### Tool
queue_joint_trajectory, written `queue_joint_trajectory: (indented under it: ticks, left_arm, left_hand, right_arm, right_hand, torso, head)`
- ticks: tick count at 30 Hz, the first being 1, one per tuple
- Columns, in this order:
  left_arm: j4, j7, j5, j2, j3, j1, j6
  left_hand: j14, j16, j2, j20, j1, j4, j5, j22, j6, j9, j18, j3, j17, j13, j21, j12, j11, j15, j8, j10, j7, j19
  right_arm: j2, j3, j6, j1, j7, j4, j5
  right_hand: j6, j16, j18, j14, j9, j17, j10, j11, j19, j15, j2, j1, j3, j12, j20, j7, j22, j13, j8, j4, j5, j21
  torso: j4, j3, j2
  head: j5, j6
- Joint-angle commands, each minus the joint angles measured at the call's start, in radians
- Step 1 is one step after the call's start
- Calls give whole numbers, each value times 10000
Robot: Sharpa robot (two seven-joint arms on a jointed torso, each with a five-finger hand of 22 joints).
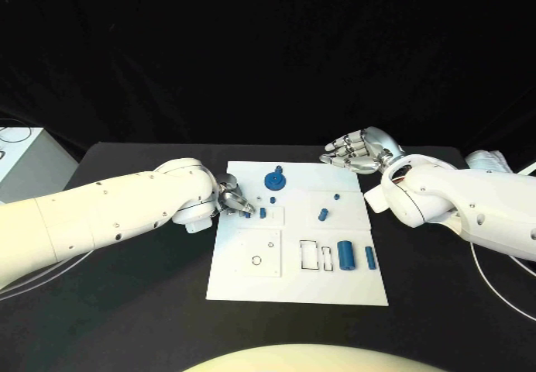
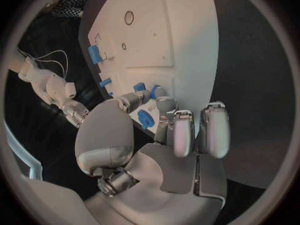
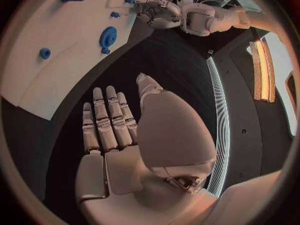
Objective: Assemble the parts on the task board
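The white task board (image 1: pixel 296 271) lies in the middle of the black table. Blue parts on it include a round gear-like disc (image 1: pixel 275 182), small pegs (image 1: pixel 323 215) and two cylinders (image 1: pixel 348 254) near rectangular slots. My left hand (image 1: pixel 232 198) is at the board's left edge with its fingers curled; in the left wrist view the thumb and a finger pinch a small blue part (image 2: pixel 145 119) just above the board (image 2: pixel 181 40). My right hand (image 1: pixel 359 151) hovers off the board's far right corner, fingers (image 3: pixel 106 120) spread flat and holding nothing. The disc (image 3: pixel 107 37) also appears in the right wrist view.
A white box (image 1: pixel 22 159) with a cable stands at the table's far left. White cables (image 1: pixel 492 271) run along the right side. The near half of the board carries round holes (image 1: pixel 257 260) and outlined slots (image 1: pixel 307 254).
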Motion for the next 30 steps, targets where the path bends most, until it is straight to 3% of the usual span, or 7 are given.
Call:
queue_joint_trajectory:
  ticks: [1,11,23,24,25,27,30]
  left_arm:
    - [-51,-124,21,37,-31,-45,146]
    - [-179,-126,20,59,-29,-43,132]
    - [-228,-120,-48,-16,-20,-43,107]
    - [-217,-110,-53,-34,-16,-44,91]
    - [-203,-96,-56,-52,-1,-44,66]
    - [-179,-71,-56,-80,35,-45,26]
    - [-136,-20,-50,-119,95,-45,-96]
  left_hand:
    - [946,35,20,-37,-97,39,-41,504,2,7,-181,-104,2246,-3,7,10,-20,-42,-54,12,38,7]
    - [945,33,30,-36,-93,110,-51,507,6,13,-181,-279,2242,-1,5,14,-19,-41,-60,7,40,10]
    - [951,43,-136,-39,96,811,-162,534,66,39,-185,-2089,2265,34,-7,52,-12,-39,-120,-6,48,27]
    - [951,43,-151,-37,135,947,-408,535,73,39,-185,-2315,2266,36,-9,56,-11,-34,-131,-6,50,27]
    - [950,42,-187,-33,205,1137,-1156,536,72,41,-185,-2629,2265,24,-13,52,-7,-31,-148,-19,51,27]
    - [944,31,-189,-30,318,1314,-1464,520,64,42,-180,-2883,2244,8,-25,45,-4,-30,-166,-35,53,14]
    - [940,22,67,-14,498,1516,-2434,513,56,52,-176,-3900,2229,-37,-42,33,15,-22,-202,-77,57,4]
  right_arm:
    - [-5,2,133,-3,75,17,-15]
    - [-12,2,142,-3,77,10,-15]
    - [-25,2,169,-4,90,3,-15]
    - [-28,2,170,-4,91,3,-15]
    - [-30,2,172,-5,92,3,-15]
    - [-33,2,175,-6,94,4,-15]
    - [-36,2,183,-8,97,5,-15]
  right_hand:
    - [39,-53,-105,-58,-9,-8,66,-16,-43,-26,10,-2,80,-13,-1,360,-11,0,-52,5,53,-44]
    - [47,-57,-106,-64,-10,-15,78,-18,-53,-26,10,-14,82,-11,-1,357,-12,1,-51,10,53,-46]
    - [48,-57,-106,-65,-10,-15,79,-19,-54,-26,9,-15,82,-11,-1,357,-12,1,-51,10,53,-47]
    - [53,-59,-107,-69,-10,-20,88,-20,-69,-25,7,-27,81,-9,-1,356,-14,1,-50,15,51,-49]
    - [53,-59,-107,-69,-10,-20,88,-20,-69,-25,7,-27,81,-9,-1,356,-14,1,-50,15,51,-49]
    - [58,-63,-109,-77,-11,-24,98,-21,-84,-23,-1,-46,74,-7,-1,356,-16,2,-49,23,49,-53]
    - [63,-69,-110,-88,-11,-29,106,-22,-99,-21,-5,-59,70,-5,-1,355,-18,2,-48,29,48,-57]
  torso:
    - [-2,-2,-6]
    - [3,-1,-3]
    - [-7,-10,-3]
    - [-7,-11,-2]
    - [-5,-11,-4]
    - [-3,-10,-7]
    - [1,-9,-8]
  head:
    - [-5,-1]
    - [-6,-2]
    - [-42,6]
    - [-47,4]
    - [-55,-2]
    - [-62,0]
    - [-78,2]
